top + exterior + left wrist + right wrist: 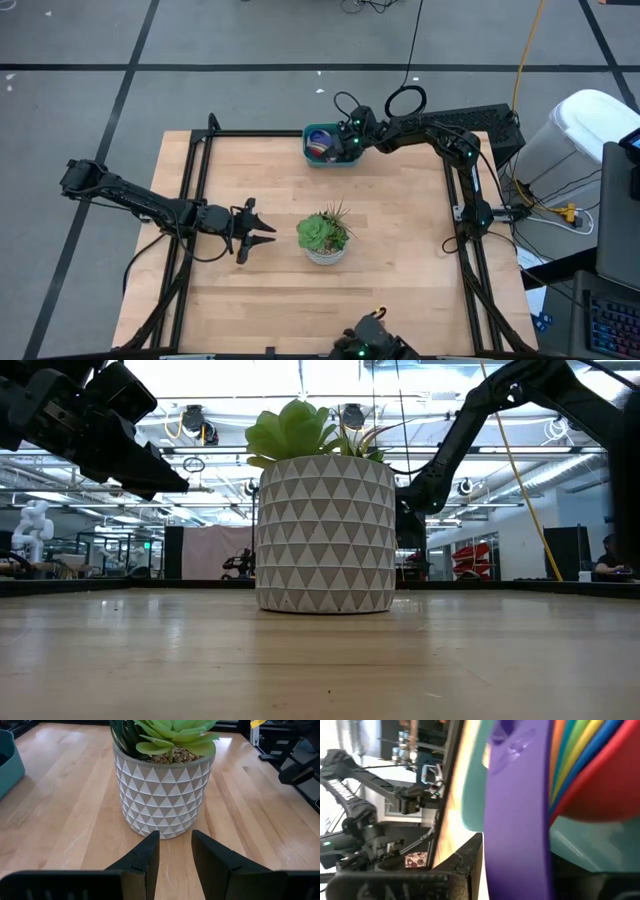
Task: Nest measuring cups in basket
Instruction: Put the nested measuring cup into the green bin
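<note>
Basket: the teal basket (312, 156) sits at the far edge of the wooden surface (400, 290), near the middle of that edge; its rim also shows in the right wrist view (475, 795) and one corner in the left wrist view (9, 762)
Measuring cups: the measuring cups (321, 141) lie stacked inside the basket; from above, red, yellow and blue show; close up, the right wrist view shows a broad purple handle (520, 820) in front and a fan of orange, yellow, green, blue and red edges beside it (580, 760)
Right gripper: the right gripper (352, 141) reaches over the basket's right side, down at the cups; one dark finger (462, 865) lies just beside the purple handle; whether the gripper is open or clamped on the handle cannot be told
Left gripper: the left gripper (262, 233) hovers above the surface to the left of the plant, well apart from the basket; its two dark fingers (145, 862) stand parted with bare wood in the gap, and it has hold of nothing; it points at the pot
Plant: a green succulent in a white pot with a triangle pattern (323, 236) stands upright near the middle of the surface (325, 530), between the left gripper and the right arm's base
Background: in the low view a person sits at the far right of the room (610, 558)
</note>
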You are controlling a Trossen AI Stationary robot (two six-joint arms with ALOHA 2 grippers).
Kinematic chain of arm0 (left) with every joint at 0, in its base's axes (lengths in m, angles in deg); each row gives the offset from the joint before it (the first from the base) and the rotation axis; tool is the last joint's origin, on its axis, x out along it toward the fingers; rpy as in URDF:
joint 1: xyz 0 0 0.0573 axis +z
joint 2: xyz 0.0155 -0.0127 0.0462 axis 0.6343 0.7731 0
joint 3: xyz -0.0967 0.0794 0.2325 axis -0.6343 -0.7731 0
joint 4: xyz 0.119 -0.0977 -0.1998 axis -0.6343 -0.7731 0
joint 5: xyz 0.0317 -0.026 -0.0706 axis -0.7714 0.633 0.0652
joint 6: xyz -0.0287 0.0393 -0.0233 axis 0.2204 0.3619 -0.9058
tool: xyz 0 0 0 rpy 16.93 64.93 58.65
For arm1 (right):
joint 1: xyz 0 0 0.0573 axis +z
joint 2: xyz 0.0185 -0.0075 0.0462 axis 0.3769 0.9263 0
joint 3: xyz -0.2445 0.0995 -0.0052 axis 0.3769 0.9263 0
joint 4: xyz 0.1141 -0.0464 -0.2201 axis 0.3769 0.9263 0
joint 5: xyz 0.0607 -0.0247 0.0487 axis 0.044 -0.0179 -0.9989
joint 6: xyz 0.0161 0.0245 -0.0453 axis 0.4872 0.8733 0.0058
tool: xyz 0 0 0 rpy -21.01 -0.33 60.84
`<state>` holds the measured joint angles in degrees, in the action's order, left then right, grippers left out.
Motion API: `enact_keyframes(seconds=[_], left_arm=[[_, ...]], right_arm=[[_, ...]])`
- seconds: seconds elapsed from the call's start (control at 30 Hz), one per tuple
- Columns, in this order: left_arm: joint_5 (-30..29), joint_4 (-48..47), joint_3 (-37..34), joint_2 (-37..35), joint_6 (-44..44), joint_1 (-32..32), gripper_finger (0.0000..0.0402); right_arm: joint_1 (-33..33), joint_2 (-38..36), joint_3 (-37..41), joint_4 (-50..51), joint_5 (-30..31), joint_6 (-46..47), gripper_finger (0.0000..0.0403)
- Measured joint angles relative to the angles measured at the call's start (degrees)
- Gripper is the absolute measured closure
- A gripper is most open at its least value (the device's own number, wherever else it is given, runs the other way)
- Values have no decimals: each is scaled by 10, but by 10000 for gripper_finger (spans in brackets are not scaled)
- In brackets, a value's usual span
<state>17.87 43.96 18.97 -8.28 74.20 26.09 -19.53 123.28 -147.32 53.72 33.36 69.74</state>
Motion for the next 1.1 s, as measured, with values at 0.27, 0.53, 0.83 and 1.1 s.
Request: enact_keyframes(seconds=[0.27,0.53,0.83,1.1], left_arm=[[5,0,0,0,-3,0,284],[11,0,0,0,-1,0,284],[11,1,0,0,0,0,284],[11,1,0,0,0,0,284]], right_arm=[[0,-8,0,-10,-1,-3,303],[0,-8,0,53,0,-25,259],[0,-8,0,68,1,-31,177],[-5,-8,-1,101,15,-80,152]])
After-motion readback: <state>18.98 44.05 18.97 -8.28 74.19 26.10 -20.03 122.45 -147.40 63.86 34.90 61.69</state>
